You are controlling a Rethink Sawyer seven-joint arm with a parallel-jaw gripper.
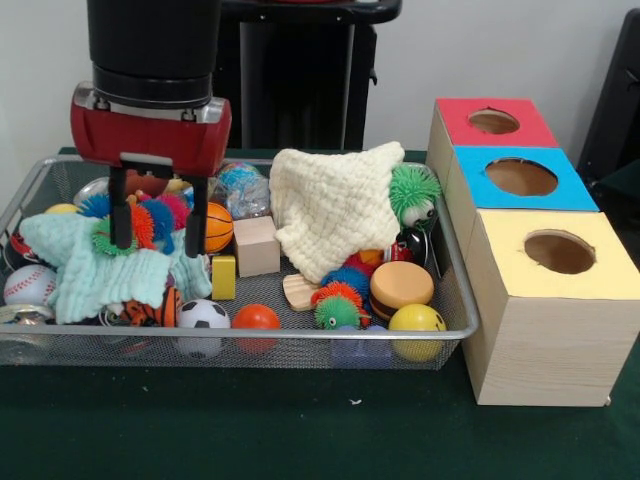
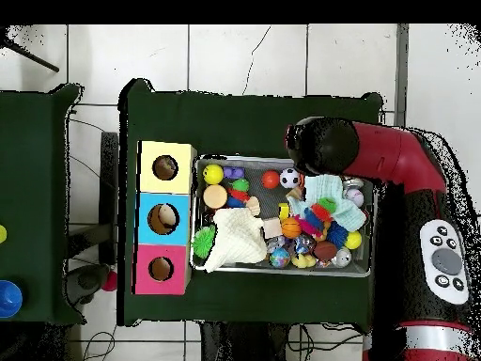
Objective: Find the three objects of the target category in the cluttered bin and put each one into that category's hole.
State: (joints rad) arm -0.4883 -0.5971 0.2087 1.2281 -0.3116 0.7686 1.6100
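Observation:
The wire mesh bin is full of toys and shows from above in the overhead view. My gripper hangs over its left part, open. Its two black fingers stand on either side of a clump of coloured spiky balls that lies on a mint cloth. I cannot tell whether the fingers touch the balls. Beside the bin stand three boxes with round holes: red, blue and yellow. In the overhead view the arm hides the gripper.
A cream knitted cloth covers the bin's middle back. Around it lie a green spiky ball, basketball, wooden block, yellow block, soccer ball, orange ball, burger toy, yellow ball and baseball.

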